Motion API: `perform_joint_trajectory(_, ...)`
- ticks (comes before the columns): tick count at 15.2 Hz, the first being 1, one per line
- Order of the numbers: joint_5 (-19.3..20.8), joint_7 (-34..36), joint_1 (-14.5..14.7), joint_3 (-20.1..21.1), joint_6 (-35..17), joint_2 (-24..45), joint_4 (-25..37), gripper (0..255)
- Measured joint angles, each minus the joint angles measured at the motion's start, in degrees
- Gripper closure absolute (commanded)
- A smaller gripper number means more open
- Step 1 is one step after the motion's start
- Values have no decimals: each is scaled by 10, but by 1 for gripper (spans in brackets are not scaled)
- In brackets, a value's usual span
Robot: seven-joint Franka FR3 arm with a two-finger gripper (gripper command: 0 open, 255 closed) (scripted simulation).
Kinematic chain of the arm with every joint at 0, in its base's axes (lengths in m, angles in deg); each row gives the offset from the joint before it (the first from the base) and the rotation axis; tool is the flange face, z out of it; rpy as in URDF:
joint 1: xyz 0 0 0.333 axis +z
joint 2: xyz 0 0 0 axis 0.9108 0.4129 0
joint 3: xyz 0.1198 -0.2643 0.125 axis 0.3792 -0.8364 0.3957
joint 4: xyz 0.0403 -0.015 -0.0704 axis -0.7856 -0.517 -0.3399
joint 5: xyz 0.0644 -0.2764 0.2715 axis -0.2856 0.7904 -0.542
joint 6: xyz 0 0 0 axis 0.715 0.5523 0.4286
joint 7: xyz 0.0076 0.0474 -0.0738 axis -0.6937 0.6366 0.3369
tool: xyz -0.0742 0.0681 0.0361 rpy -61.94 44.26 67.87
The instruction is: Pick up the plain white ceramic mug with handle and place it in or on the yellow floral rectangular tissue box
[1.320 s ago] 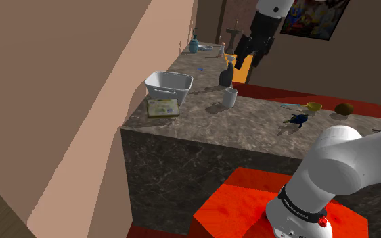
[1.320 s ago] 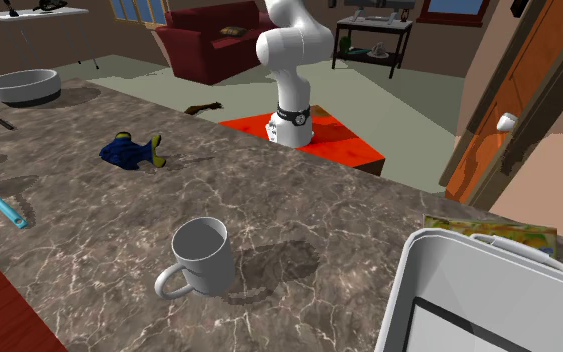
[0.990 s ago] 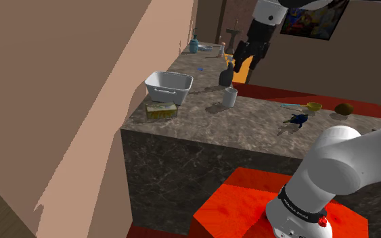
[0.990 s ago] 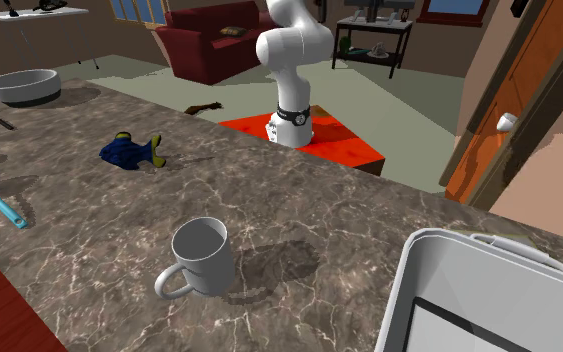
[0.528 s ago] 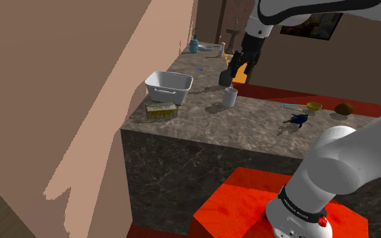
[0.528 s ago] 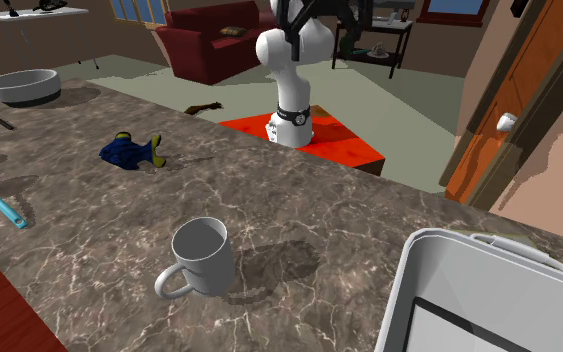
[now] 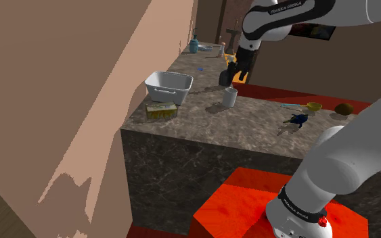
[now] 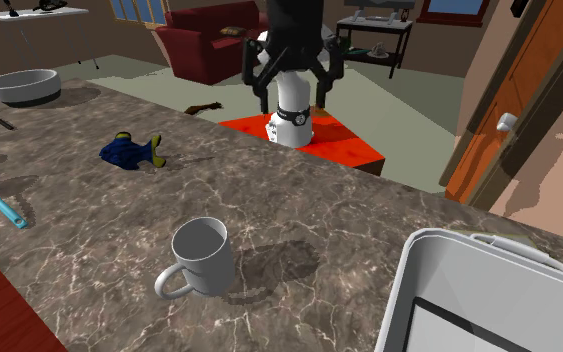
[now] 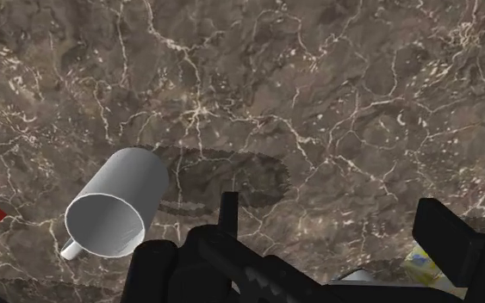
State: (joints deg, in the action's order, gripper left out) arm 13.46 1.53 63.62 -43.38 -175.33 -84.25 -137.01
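Up above the dark marbled desk where the white handled mug stands upright, my black claw hangs wide open and off-centre, so approach step I reckon: line up, then drop.

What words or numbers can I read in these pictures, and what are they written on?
"FRANKA EMIKA": white letters on the arm's dark band.
Letters on the arm's base ring: too small to read.
The mug and the tissue box: no writing visible.
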Motion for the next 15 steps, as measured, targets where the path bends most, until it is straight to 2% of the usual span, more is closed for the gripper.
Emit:
perform_joint_trajectory(8, -76, -126, -9, -61, -50, 179, 101, 0)
perform_joint_trajectory(12, -132, -190, -33, -70, -55, 281, 177, 0)
perform_joint_trajectory(15, -170, -233, -61, -67, -53, 357, 238, 0)
